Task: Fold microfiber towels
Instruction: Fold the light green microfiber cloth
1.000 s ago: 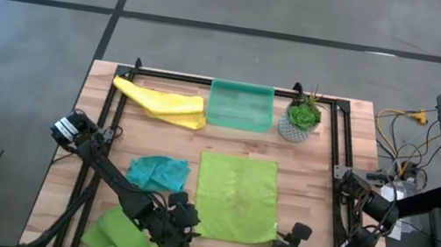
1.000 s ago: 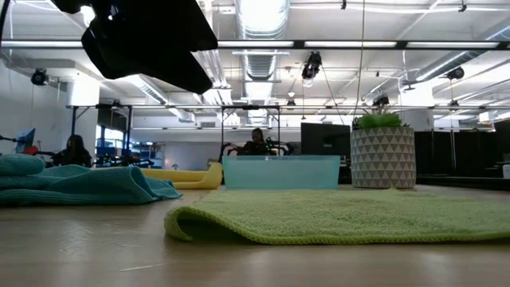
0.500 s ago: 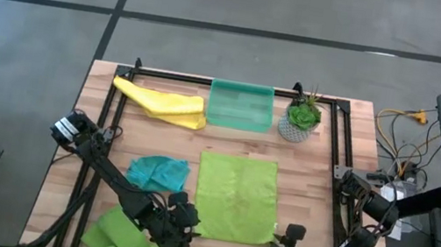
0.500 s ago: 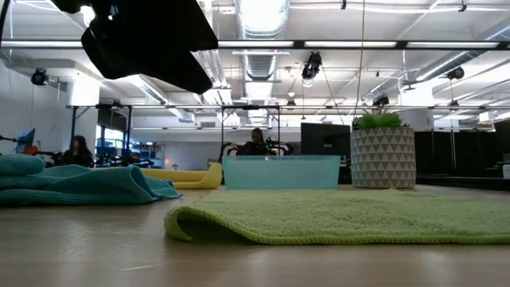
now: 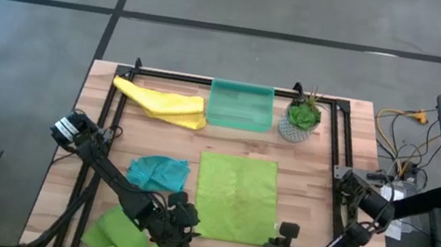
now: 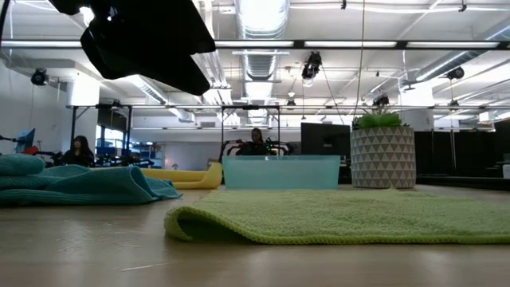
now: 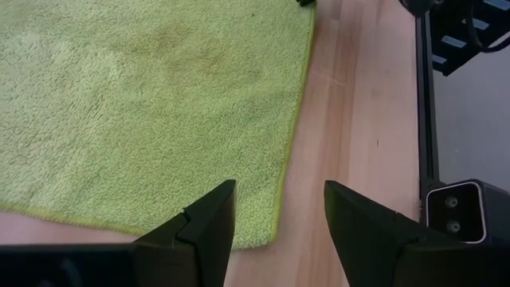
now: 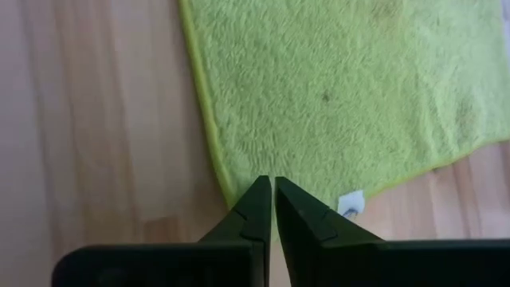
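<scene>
A lime green towel [image 5: 235, 197] lies spread flat mid-table; in the low view its near edge [image 6: 185, 225] curls under. My right gripper [image 8: 267, 191] is shut at its near right corner. My left gripper [image 7: 275, 219] hovers open over the near left corner [image 7: 267, 235], one finger to each side, touching nothing. A yellow towel [image 5: 162, 102] lies at the far left and a teal towel [image 5: 158, 171] left of the spread one. A folded lime green towel [image 5: 123, 237] sits at the near left. My right gripper has its two fingertips [image 8: 256, 199] shut together on the spread towel's near right corner [image 8: 239, 179]. They come slanting down from the table's near side. The fingers hide the corner's very tip and the layers held. The towel lies flat on the table.
A translucent green tray [image 5: 241, 106] and a potted plant [image 5: 299, 118] stand at the far edge. A black frame [image 5: 336, 151] runs round the work area. Cables [image 5: 400, 139] lie beyond the table's right edge. Bare wood shows right of the towel.
My right gripper has rolled at the wrist and swung a little toward the table's left, ending at the spread towel's near right corner. The left arm and all towels stay where they were.
</scene>
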Controlling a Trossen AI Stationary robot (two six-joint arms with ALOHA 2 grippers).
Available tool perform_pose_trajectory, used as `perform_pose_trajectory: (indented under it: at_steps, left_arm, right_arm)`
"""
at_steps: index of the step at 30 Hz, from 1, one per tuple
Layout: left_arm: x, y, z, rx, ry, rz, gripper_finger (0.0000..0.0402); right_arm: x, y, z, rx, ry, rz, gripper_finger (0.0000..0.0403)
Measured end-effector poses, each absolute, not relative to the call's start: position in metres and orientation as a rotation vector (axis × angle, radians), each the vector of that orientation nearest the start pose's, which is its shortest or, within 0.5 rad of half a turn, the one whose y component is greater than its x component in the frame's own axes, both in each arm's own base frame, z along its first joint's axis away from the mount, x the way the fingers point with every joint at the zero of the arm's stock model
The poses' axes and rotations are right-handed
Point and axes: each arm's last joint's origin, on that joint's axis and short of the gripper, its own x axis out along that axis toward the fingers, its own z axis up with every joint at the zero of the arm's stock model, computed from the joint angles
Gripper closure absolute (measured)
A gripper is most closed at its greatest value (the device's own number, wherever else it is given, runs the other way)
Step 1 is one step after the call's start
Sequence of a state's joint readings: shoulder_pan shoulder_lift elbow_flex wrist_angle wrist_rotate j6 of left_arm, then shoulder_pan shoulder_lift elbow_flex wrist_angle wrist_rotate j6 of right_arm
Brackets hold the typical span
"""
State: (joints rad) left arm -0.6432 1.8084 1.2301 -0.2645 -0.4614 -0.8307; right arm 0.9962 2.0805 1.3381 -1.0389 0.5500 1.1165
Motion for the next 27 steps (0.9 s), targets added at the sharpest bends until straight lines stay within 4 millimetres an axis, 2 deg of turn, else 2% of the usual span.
perform_pose_trajectory:
  at_steps: [10, 16, 21, 27]
  left_arm:
    - [0.313, -0.219, 0.206, -0.347, 0.731, 0.131, 0.0226]
    - [0.313, -0.219, 0.206, -0.347, 0.731, 0.131, 0.0226]
    - [0.313, -0.219, 0.206, -0.347, 0.731, 0.131, 0.0226]
    - [0.313, -0.219, 0.206, -0.349, 0.731, 0.132, 0.0226]
  right_arm:
    - [0.186, 0.296, 0.147, -0.241, 1.047, -0.327, 0.0335]
    - [0.185, 0.303, 0.139, -0.308, 1.071, -0.194, 0.0282]
    - [0.193, 0.289, 0.132, -0.349, 1.122, -0.223, 0.0255]
    - [0.197, 0.277, 0.123, -0.38, 1.167, -0.234, 0.0247]
